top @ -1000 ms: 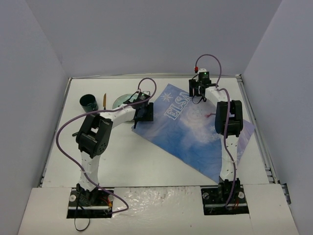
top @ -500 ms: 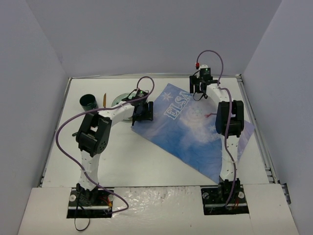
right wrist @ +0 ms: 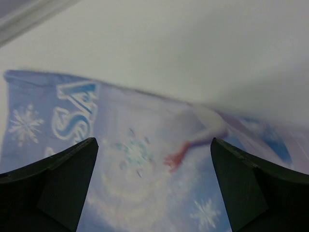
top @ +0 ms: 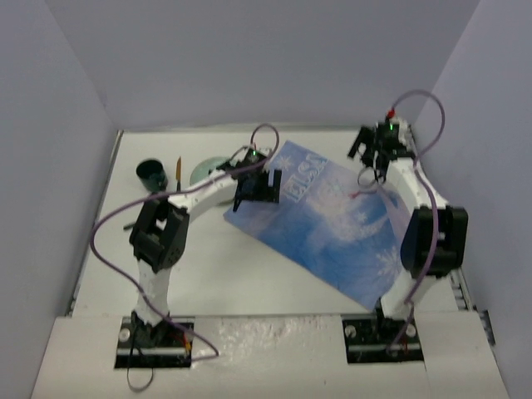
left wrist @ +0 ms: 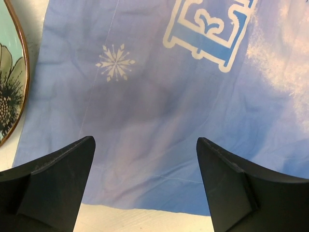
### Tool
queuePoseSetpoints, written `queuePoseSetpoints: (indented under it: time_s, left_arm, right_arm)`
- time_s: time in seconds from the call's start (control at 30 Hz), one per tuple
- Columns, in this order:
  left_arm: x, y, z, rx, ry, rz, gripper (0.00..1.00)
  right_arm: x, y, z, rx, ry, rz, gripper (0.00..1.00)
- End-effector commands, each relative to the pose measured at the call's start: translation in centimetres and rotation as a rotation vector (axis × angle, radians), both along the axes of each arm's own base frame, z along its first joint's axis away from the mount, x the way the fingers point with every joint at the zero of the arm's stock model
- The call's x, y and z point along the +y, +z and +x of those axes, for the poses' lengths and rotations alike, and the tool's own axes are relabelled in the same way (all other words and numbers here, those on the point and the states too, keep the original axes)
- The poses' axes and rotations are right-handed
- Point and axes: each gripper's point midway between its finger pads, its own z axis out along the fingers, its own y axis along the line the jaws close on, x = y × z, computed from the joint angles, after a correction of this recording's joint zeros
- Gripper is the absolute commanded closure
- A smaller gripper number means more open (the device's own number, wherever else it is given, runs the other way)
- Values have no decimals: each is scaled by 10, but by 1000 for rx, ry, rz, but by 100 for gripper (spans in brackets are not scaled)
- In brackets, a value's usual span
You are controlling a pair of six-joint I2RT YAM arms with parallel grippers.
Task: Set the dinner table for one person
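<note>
The dinner table (top: 224, 266) is a white top with a blue Elsa-print placemat (top: 332, 224) lying askew across its middle and right. My left gripper (top: 258, 187) hovers open over the mat's left corner. In the left wrist view its gripper (left wrist: 145, 188) has only the cloth (left wrist: 169, 96) and a strip of table (left wrist: 145, 220) between the fingers. My right gripper (top: 370, 154) is open above the mat's far right edge. The right wrist view shows the gripper (right wrist: 154, 183) open over the printed cloth (right wrist: 145, 169), holding nothing.
A floral plate (top: 204, 172) lies at the back left, partly under my left arm, and shows at the left edge of the left wrist view (left wrist: 9, 87). A dark green cup (top: 151, 173) and a wooden-handled utensil (top: 178, 170) sit further left. White walls enclose the table.
Both grippers have opened wider. My right arm has swung out to the right, its elbow now over the mat's right corner. My left gripper has shifted right, further over the mat.
</note>
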Motion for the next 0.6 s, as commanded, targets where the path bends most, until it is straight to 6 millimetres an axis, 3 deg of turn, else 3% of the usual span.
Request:
queuePoseSetpoints:
  time_s: [0.0, 0.1, 0.2, 0.37, 0.57]
  left_arm:
    - [-7, 8, 18, -76, 3, -25, 16]
    - [-5, -11, 19, -53, 6, 6, 16]
    - [2, -32, 19, -35, 17, 51, 17]
    - [13, -56, 15, -9, 35, 109, 17]
    - [31, -77, 10, 31, 70, 155, 17]
  right_arm:
    - [-28, -43, -67, 141, -193, 64, 0]
    - [-29, -58, -91, 181, -213, 65, 0]
    - [-28, -85, -117, 250, -233, 73, 0]
    - [-32, -114, -138, 319, -280, 64, 0]
    - [-43, -134, -157, 373, -338, 34, 0]
